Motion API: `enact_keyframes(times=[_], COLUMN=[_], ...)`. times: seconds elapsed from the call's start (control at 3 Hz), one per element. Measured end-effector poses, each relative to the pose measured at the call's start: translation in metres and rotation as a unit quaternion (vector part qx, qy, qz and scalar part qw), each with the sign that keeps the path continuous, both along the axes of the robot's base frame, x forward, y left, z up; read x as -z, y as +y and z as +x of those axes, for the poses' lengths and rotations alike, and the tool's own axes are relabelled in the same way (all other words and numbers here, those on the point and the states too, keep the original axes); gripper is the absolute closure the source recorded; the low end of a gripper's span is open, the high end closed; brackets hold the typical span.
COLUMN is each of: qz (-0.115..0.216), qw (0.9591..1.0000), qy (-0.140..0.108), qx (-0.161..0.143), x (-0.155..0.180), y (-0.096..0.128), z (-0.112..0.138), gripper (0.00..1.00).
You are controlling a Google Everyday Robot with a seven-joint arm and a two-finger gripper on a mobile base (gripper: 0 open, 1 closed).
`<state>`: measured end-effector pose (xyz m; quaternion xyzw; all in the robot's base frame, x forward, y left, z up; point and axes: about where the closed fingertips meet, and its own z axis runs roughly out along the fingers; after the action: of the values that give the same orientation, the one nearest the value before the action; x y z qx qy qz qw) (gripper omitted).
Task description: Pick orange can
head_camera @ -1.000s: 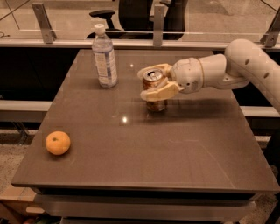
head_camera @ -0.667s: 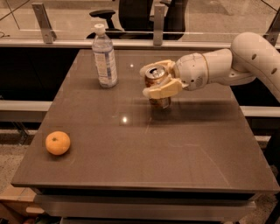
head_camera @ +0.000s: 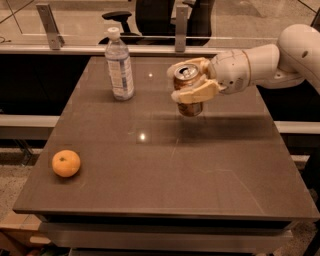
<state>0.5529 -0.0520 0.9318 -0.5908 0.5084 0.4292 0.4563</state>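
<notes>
**Orange can gripped over the brown table**

Brown and faintly glossy, the table [head_camera: 165,170] takes up most of what I can see from where I stand. The white arm [head_camera: 265,62] reaches in from the right, and its gripper [head_camera: 182,82] sits over the far middle of the tabletop. The jaws are clamped around the orange can [head_camera: 191,108], with one tan finger [head_camera: 197,92] across the near side of it and the other behind it. The can stands nearly upright in that grip, its silver top with the pull tab showing above the fingers. It looks to be hanging just clear of the surface, with a dark shadow under it, though I cannot be sure of the gap.

To the left of the can, well apart from it, a clear water bottle [head_camera: 120,65] with a white cap stands upright near the far edge. An orange [head_camera: 66,163] lies alone by the near left corner. Behind the table a black office chair [head_camera: 150,12] stands beyond a rail with two metal posts [head_camera: 48,22].
</notes>
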Motion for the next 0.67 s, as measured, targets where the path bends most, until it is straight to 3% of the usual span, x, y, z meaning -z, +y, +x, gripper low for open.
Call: enact_keyframes(times=[0.67], qz=[0.01], qw=[0.9994], qy=[-0.031], qx=[0.006], x=[-0.037], y=[-0.023], z=[0.003], gripper=[1.0])
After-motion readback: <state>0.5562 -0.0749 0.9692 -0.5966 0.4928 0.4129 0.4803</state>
